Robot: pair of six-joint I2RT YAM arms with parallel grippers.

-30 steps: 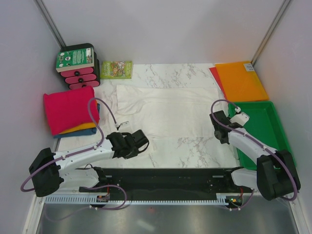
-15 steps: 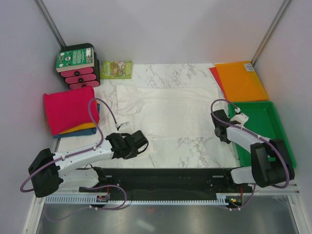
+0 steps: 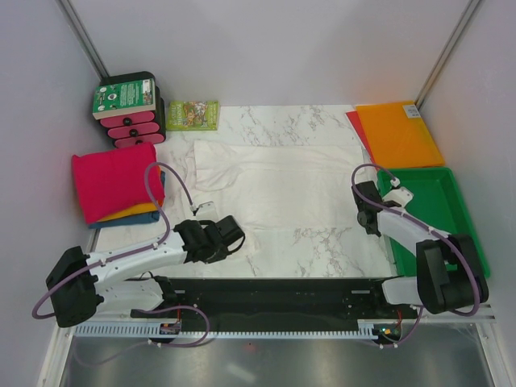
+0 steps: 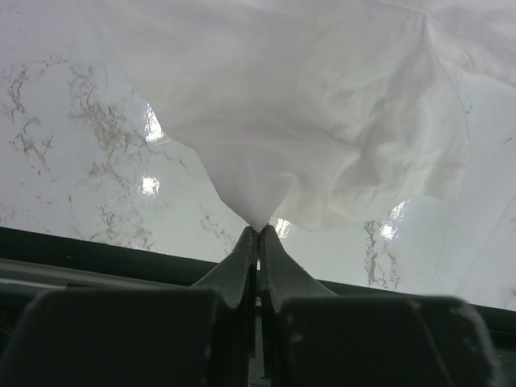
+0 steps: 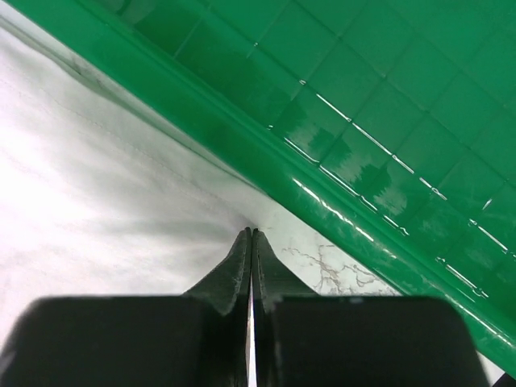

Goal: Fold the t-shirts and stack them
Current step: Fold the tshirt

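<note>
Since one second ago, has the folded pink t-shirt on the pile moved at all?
No. The pink t-shirt lies where it lay, its far edge just in front of the black and pink rack, neither nearer nor farther.

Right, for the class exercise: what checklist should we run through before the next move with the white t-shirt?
1. Do the left fingers pinch the white t-shirt: ok, corner clamped.
2. Are the right fingers closed: ok.
3. Cloth between the right fingers: cannot tell.
4. Right fingers off the green tray: ok, but close beside its wall.
5. Shirt lying smooth: not ok, bunched at the left grip.
6. Folded pile apart from both arms: ok.
</note>
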